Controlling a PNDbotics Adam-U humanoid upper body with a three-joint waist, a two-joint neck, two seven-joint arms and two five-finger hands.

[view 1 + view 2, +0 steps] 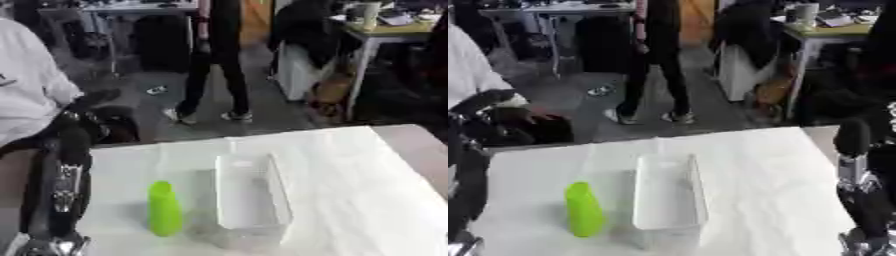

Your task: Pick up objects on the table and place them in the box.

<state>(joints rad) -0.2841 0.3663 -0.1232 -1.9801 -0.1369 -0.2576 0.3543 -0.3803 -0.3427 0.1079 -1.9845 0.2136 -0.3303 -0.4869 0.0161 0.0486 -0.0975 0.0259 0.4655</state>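
A bright green bottle (pixel 164 209) stands upright on the white table (pixel 350 170), just left of the box. The box (pixel 249 192) is a clear, white-looking rectangular tub with its long side running away from me, and I see nothing inside it. My left arm (pixel 58 185) is raised along the table's left edge and leaves the picture at a silver joint in the lower left corner. My right arm (pixel 857 195) does the same at the lower right corner. Both hands show, and neither arm touches the bottle or the box.
The table's far edge (pixel 262 134) runs across the middle of the view. Beyond it are a grey floor, people standing or sitting, chairs and desks. A person in a white top (pixel 26 75) sits close to the table's far left corner.
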